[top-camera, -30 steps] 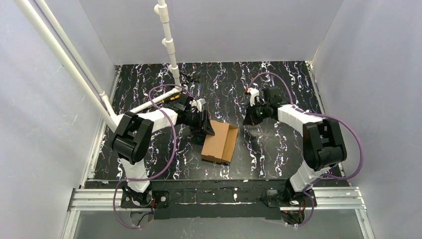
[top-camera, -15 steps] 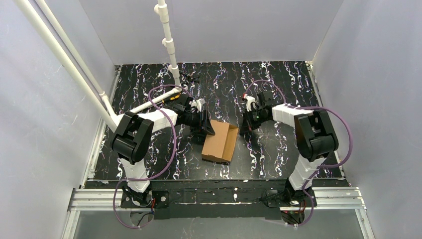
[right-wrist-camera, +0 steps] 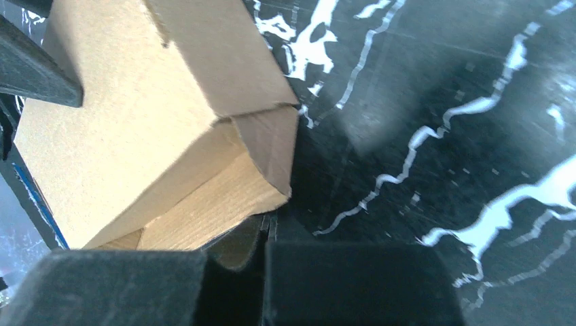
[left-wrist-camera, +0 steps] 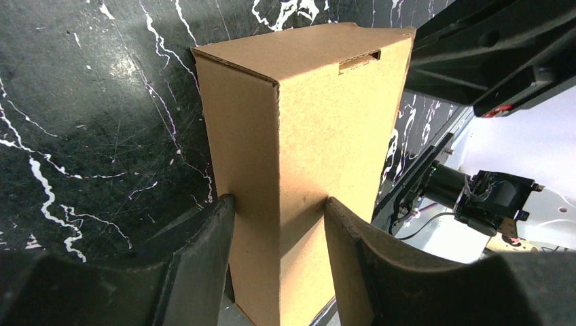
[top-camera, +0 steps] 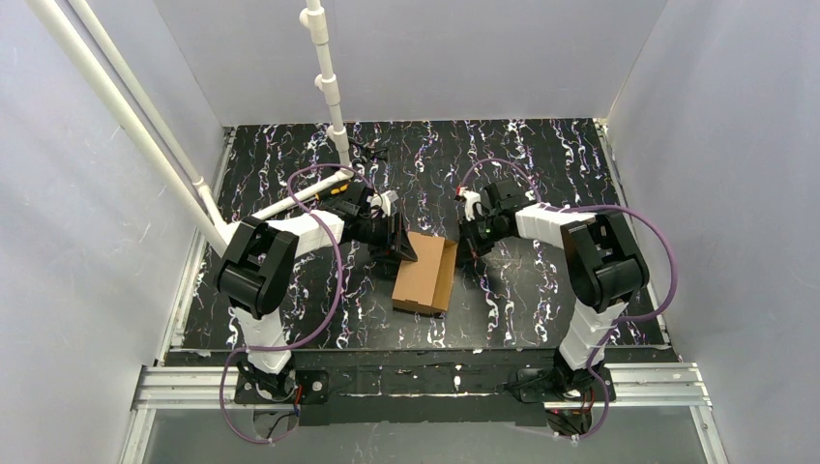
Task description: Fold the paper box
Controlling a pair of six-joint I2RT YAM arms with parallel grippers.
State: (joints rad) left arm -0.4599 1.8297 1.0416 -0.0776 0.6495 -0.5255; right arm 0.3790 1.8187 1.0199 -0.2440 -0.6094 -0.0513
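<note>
Your paper box [top-camera: 424, 273] sits near the middle of the black table [top-camera: 541, 164], a little closer to the near edge. It is plain brown cardboard. It looks light and thin, so I think it will slide or tip if you push hard. The walls are stiff enough to stand up, but they will dent if you squeeze too much. The folds are the weak spots, and the flaps will want to spring back open.

Your left gripper [top-camera: 396, 242] is grasping the far end of the box. In the left wrist view its fingers [left-wrist-camera: 217, 224] press on one side wall and the top of the box [left-wrist-camera: 306, 136]. That is a good place to hold, near a corner where the card is strongest. Hold gently.

Your right gripper [top-camera: 471, 242] is clenched tight with nothing in it. In the right wrist view its tips [right-wrist-camera: 265, 231] sit right at the loose flap on the right side of the box [right-wrist-camera: 156, 122]. I cannot tell if they touch it. Push on the flat of the flap, not on its thin edge, or it may bend the wrong way.

You have lots of bare table to the right and toward the near edge. The far left corner is tight because the white pipes [top-camera: 329, 87] stand there. The two arms are close together, so move slowly.
</note>
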